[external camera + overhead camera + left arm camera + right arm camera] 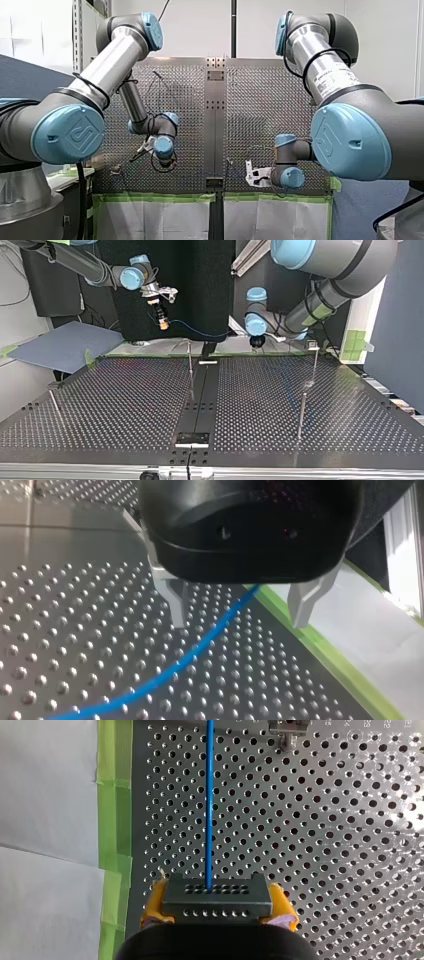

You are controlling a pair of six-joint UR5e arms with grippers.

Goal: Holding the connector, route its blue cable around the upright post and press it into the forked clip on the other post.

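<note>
Yellow pads (152,909) of my right gripper (218,896) pinch the grey connector (217,902) by its sides, a grip only its wrist view shows. The blue cable (210,805) runs straight ahead over the perforated table (325,845). My left gripper (240,622) hangs spread above that cable. My right arm's label (332,82) is too small to read.

Connector (217,897): between the right gripper (218,906) pads, over the table (325,845) near its edge.
Cable (209,805): leaves the connector straight ahead; passes under the left gripper (240,617).
Centre post (190,371): upright on the table, between both grippers in top view.
</note>
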